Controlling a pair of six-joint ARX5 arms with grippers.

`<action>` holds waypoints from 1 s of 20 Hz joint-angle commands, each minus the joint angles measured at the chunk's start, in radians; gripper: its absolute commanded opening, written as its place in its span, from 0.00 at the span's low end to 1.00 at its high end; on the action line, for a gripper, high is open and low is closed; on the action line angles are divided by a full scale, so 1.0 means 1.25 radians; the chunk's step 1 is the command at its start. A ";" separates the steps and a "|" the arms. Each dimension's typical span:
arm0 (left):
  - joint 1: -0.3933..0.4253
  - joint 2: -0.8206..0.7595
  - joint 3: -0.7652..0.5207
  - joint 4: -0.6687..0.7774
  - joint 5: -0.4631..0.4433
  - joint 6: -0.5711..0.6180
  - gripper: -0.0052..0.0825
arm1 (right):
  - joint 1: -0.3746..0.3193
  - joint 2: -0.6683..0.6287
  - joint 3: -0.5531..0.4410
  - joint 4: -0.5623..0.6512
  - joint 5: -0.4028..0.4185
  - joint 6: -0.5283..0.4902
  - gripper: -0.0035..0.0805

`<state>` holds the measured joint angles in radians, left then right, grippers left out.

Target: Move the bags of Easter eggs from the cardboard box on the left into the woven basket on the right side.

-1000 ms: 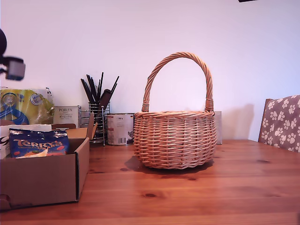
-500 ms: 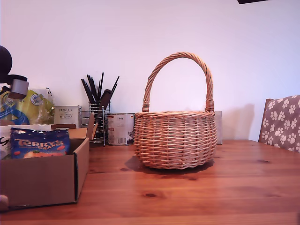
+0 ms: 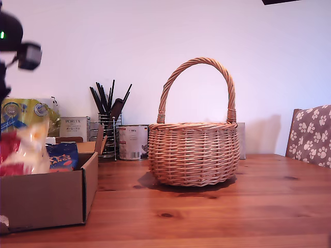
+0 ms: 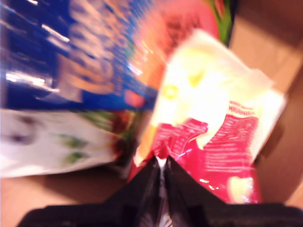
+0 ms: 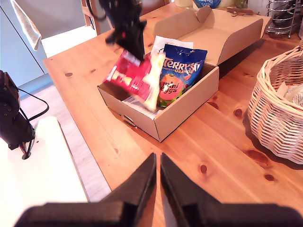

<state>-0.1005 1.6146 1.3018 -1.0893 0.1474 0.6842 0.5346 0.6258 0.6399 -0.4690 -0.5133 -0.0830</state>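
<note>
Bags of Easter eggs: a red and cream bag (image 5: pixel 134 78) is pinched by its edge and hangs above the cardboard box (image 5: pixel 187 111); the blue Terry's bag (image 5: pixel 180 75) leans up inside the box, with a white packet (image 4: pixel 57 142) under it.
First tool: my first tool (image 4: pixel 161 177) is squeezed nearly closed on the red bag's crimped edge. That view is blurry, so I can't tell how much plastic is really in the jaws.
Second tool: my second tool (image 5: pixel 157 177) has its tips almost together and nothing in them, hovering over the desk (image 5: pixel 222 156) on the near side of the box.
Basket: the woven basket (image 3: pixel 193 152) sits on the desk toward the exterior view's right, well apart from the box, with its tall handle (image 3: pixel 196 82) arching over the opening. Something pale is already lying inside it.
How I'd do this bit: lift until the dangling bag clears the box wall, carry it slowly so it doesn't swing out of that thin pinch, and come in from an open side of the handle, not under the arch. Let go low over the opening.
Risk: crinkly plastic, edge grip, probably slippy.
</note>
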 commanded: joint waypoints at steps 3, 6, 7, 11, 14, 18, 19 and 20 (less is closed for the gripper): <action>-0.024 0.005 0.045 -0.032 0.021 -0.013 0.03 | 0.002 0.000 0.003 0.002 -0.001 0.003 0.03; -0.047 0.005 0.067 -0.020 0.046 -0.023 0.03 | 0.002 0.000 0.003 0.000 -0.001 0.003 0.03; -0.055 0.005 0.067 -0.003 0.046 -0.023 0.03 | 0.002 0.000 0.003 0.000 -0.001 0.003 0.03; -0.063 0.009 0.067 0.102 0.039 -0.026 0.03 | 0.002 0.000 0.003 -0.001 -0.001 0.003 0.03; -0.063 0.013 0.067 0.117 0.045 -0.027 0.03 | 0.002 0.000 0.003 -0.003 -0.001 0.003 0.03; -0.063 0.043 0.063 0.119 0.043 -0.020 0.53 | 0.002 0.000 0.003 -0.004 -0.001 0.003 0.03; -0.063 0.056 0.063 0.118 0.043 -0.009 0.60 | 0.002 0.000 0.003 -0.005 -0.001 0.003 0.03; -0.064 0.071 0.063 0.118 0.043 0.006 0.61 | 0.002 0.000 0.003 -0.006 0.000 0.003 0.03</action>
<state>-0.1810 1.6577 1.3830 -0.9428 0.1997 0.6769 0.5346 0.6258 0.6399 -0.4774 -0.5133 -0.0795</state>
